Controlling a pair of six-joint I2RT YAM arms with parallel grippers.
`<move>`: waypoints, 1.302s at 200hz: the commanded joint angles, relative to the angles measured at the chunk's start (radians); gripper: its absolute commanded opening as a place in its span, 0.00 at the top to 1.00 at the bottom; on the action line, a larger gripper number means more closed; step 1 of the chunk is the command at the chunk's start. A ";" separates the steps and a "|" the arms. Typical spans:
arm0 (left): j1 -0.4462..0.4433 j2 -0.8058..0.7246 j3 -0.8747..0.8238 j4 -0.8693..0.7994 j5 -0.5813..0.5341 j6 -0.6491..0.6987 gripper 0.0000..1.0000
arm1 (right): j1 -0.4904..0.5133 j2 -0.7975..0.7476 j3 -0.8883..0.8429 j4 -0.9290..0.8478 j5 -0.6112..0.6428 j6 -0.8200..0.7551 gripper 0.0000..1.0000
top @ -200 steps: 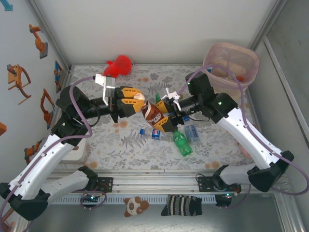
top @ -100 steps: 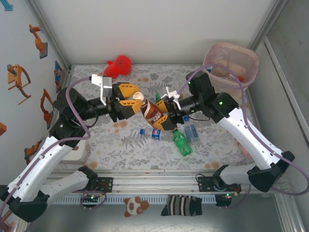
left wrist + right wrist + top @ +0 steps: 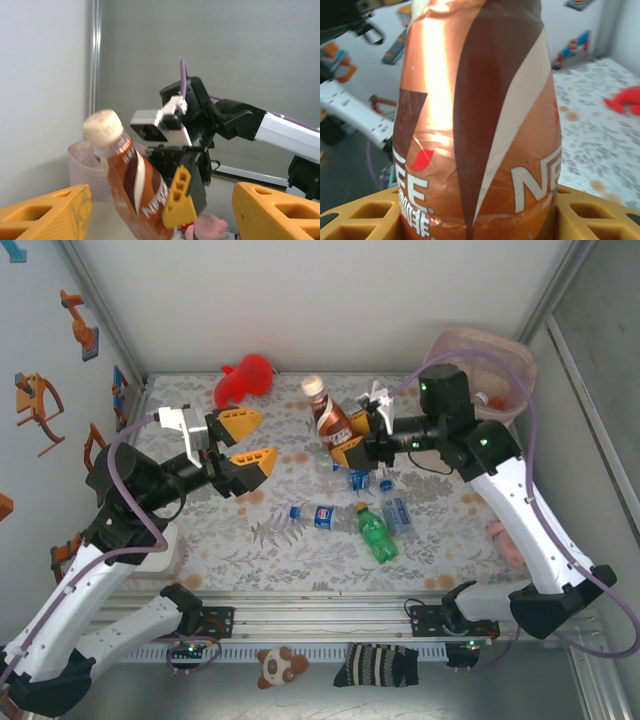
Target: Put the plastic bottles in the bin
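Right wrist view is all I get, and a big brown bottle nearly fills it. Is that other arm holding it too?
Observer: No. From above, the right gripper alone grips the brown bottle; the left gripper stands apart, jaws open.
Operator: Where is the bin?
Observer: The bin stands at the far right corner, just beyond that gripper.
Operator: Are other bottles lying around?
Observer: Yes, several lie on the table below the gripper, among them a green bottle.
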 commanded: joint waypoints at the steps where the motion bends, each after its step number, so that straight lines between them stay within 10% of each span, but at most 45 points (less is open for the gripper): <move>1: 0.001 -0.001 -0.014 0.008 -0.020 0.013 0.27 | -0.062 0.022 0.072 0.008 0.105 0.133 0.47; 143: 0.001 0.069 -0.024 0.027 -0.029 -0.021 0.27 | -0.585 0.327 0.464 -0.312 0.419 0.493 0.48; 260: 0.002 0.130 -0.038 0.029 -0.068 -0.046 0.27 | -0.660 0.581 0.626 -0.509 0.619 0.437 0.46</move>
